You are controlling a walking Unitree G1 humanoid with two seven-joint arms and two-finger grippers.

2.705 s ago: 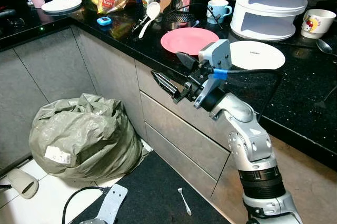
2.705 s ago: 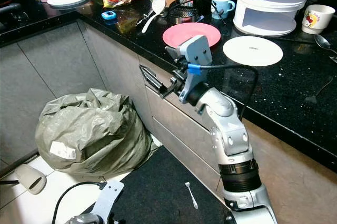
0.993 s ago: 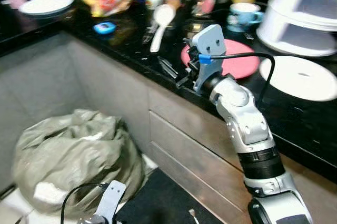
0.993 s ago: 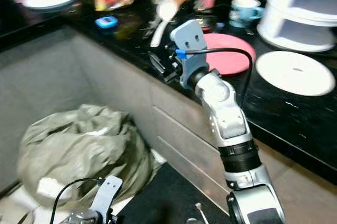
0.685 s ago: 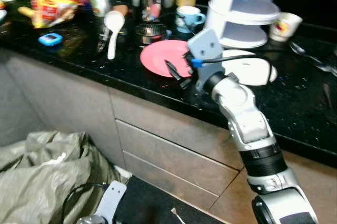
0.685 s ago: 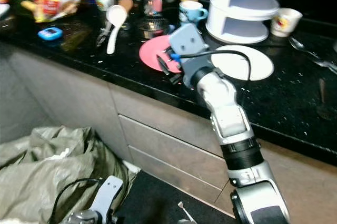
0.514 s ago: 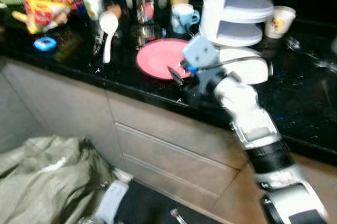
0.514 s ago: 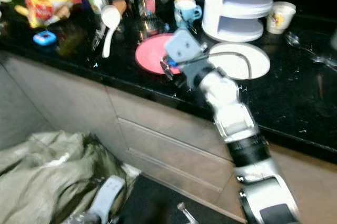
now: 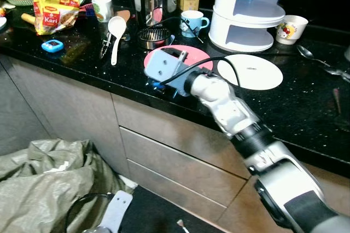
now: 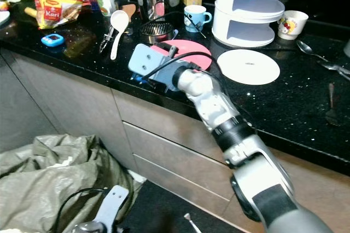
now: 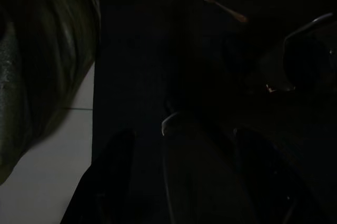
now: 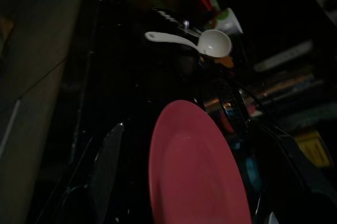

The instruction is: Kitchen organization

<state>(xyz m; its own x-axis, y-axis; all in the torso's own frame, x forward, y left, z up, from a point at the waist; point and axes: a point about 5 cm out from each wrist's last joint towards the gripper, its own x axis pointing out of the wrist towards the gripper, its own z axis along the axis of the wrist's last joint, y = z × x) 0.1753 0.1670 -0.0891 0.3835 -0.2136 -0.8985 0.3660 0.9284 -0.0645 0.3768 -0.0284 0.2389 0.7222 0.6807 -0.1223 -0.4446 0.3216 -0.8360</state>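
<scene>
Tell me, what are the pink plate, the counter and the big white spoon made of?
The pink plate looks like matte plastic or melamine: flat, even colour, dull sheen. The counter seems polished black stone, perhaps granite: glossy, with pale flecks and reflections. The white spoon is probably plastic: smooth, opaque and thick-walled, though glazed ceramic cannot be ruled out.

Pink plate (image 9: 188, 57), speckled black countertop (image 9: 306, 96)
</scene>
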